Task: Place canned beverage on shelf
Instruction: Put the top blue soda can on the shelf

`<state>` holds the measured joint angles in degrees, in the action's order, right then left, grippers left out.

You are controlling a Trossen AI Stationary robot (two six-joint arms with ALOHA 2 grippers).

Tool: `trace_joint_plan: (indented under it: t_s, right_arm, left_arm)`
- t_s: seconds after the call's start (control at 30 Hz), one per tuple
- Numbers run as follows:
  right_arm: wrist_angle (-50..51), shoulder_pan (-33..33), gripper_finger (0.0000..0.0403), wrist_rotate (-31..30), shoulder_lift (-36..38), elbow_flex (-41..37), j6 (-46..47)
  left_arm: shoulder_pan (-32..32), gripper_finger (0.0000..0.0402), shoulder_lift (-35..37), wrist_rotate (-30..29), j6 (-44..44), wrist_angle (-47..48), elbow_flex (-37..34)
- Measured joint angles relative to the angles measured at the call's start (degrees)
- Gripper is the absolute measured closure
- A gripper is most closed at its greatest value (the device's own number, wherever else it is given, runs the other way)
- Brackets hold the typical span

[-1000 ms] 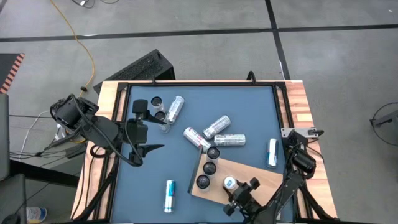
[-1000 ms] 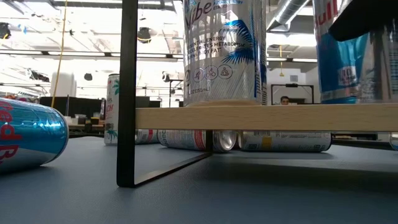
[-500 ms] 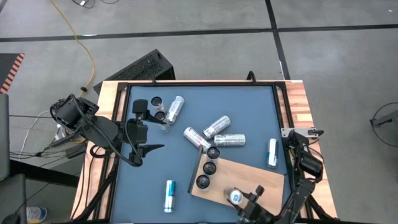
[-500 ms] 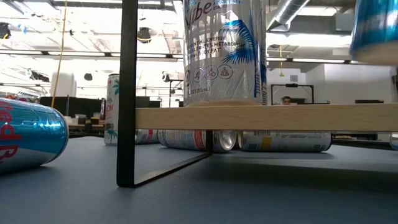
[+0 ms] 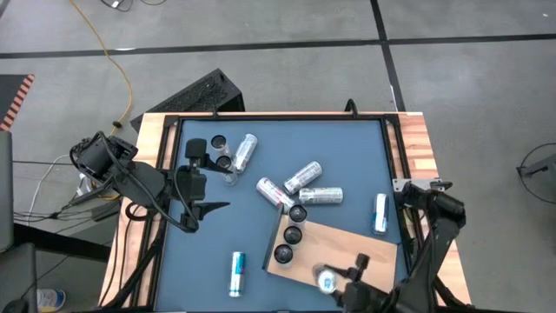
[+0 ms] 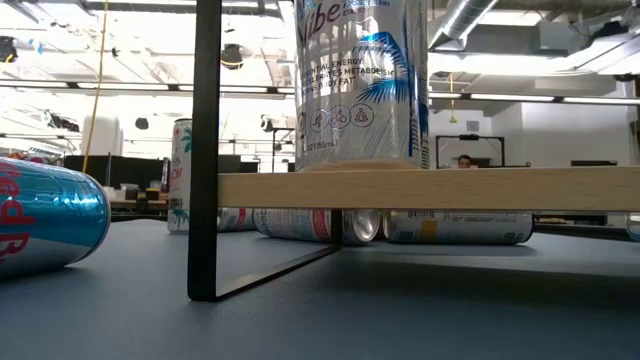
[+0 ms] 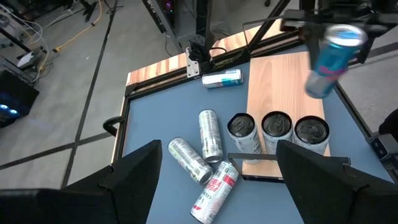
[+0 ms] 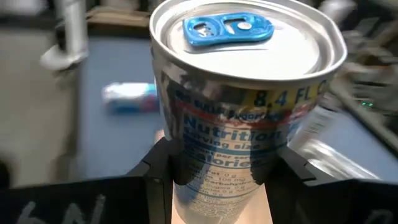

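1. My right gripper (image 8: 217,168) is clamped on a can (image 8: 239,93), one dark finger on each side of its lower body. In the right wrist view the can fills most of the frame, upright, its blue tab facing the camera.

2. From above, that can (image 5: 327,280) hangs over the near edge of the shelf (image 5: 347,243), close to the bottom of the frame. My right arm is partly cut off there, but I can make out the dark fingers at the can from this angle.

3. In the left wrist view the same can (image 7: 329,59) is blurred and tilted, clear of the shelf (image 7: 283,87) surface. The right gripper holding it is cropped by the frame's edge.

4. The low view does not show this can. Only one upright can (image 6: 360,80) shows on the shelf (image 6: 430,190), and its top is cut off.

5. Three cans (image 5: 291,233) stand in a row along the shelf's left edge; only their dark tops are visible from above.

6. My left gripper (image 5: 208,209) hovers over the left part of the table (image 5: 347,148), jaws spread wide with nothing between them.

7. Loose cans (image 5: 304,187) lie on their sides on the table beyond the shelf. Their labels are too small to read from above.

8. Under the shelf, the low view shows cans lying (image 6: 390,226) on the tabletop, partly hidden by the board and its black leg (image 6: 207,150).
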<state>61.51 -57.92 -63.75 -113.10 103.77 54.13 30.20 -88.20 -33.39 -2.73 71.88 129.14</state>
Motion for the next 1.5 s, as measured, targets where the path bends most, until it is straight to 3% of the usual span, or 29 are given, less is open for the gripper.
trace_joint_plan:
  t_s: [0.13, 0.33, 0.47, 0.6, 0.83, 1.0, 1.17, 1.5]
  right_arm:
    - [-12.5, 2.6, 0.0243, 12.1, 1.6, 0.0, -20.3]
    - [-21.4, 4.8, 0.0237, 15.9, 2.7, -6.2, -26.0]
    - [-38.5, 4.9, 0.0235, 17.1, 7.4, -17.0, -32.3]
    - [-57.0, 5.6, 0.0235, 24.3, 15.5, -31.7, -34.5]
    - [-75.5, 7.7, 0.0234, 27.3, 27.6, -51.6, -39.4]
    - [-81.2, 14.0, 0.0234, 43.6, 27.6, -56.2, -40.9]
    - [-80.7, 18.2, 0.0233, 54.6, 26.5, -56.0, -46.7]
    - [-74.9, 20.2, 0.0233, 60.0, 26.5, -56.0, -60.2]
  left_arm:
    - [0.0, 0.0099, 0.0, 0.0, -0.2, -0.8, 0.0]
    - [0.0, 0.0099, 0.0, 0.0, -0.7, -2.0, 0.0]
    - [0.0, 0.0099, 0.0, 0.0, -1.1, -2.0, 0.0]
    - [0.0, 0.0099, 0.0, -0.2, -1.1, -2.1, 0.0]
    - [0.0, 0.0099, 0.0, -0.4, -2.0, -2.7, 0.0]
    - [0.0, 0.0099, 0.0, -0.4, -2.4, -2.9, 0.0]
    - [0.0, 0.0099, 0.0, -0.4, -2.8, -2.9, 0.0]
    - [0.0, 0.0099, 0.0, -0.5, -2.8, -2.9, 0.0]
